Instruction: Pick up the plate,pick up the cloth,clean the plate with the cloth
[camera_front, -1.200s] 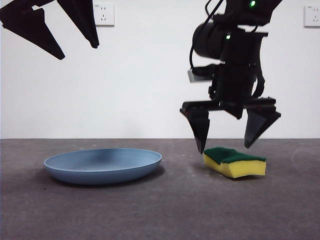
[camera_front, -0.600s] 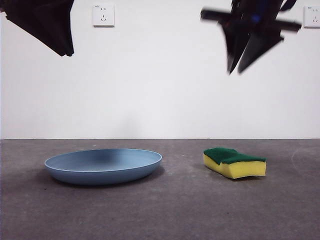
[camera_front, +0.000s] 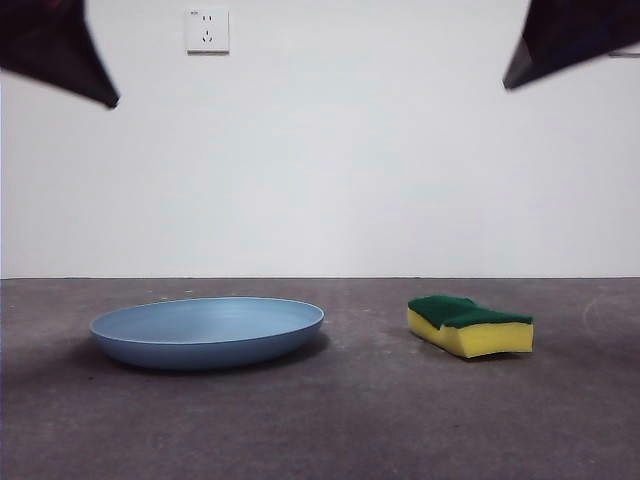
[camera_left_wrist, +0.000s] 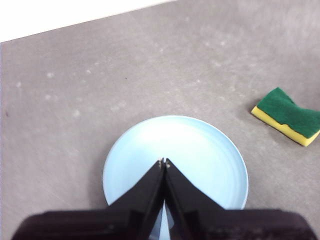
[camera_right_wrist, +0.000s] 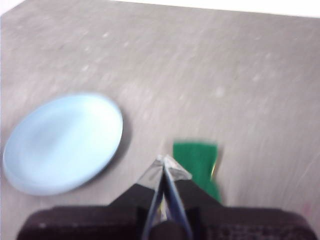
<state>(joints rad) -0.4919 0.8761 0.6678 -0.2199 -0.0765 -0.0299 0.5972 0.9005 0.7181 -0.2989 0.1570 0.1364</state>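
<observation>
Left gripper (camera_left_wrist: 163, 162) hangs high over the plate (camera_left_wrist: 200, 150), jaws pressed together, holding nothing. Right gripper (camera_right_wrist: 164, 161) — jaws likewise closed and empty — hangs well above the sponge (camera_right_wrist: 197, 162). Plate (camera_front: 207, 331) and sponge (camera_front: 470, 325) lie apart on the table (camera_front: 350, 420).

The plate (camera_front: 207, 332) looks like smooth light-blue plastic with a soft satin sheen, plain all the way to the rim. The cloth (camera_front: 469, 325) is really a sponge: porous yellow foam under a coarse, fibrous dark green scouring layer (dull, no shine at all). The table (camera_front: 330, 420) is a matt grey surface, faintly mottled and scuffed. The wall (camera_front: 330, 160) behind is flat matt white.
</observation>
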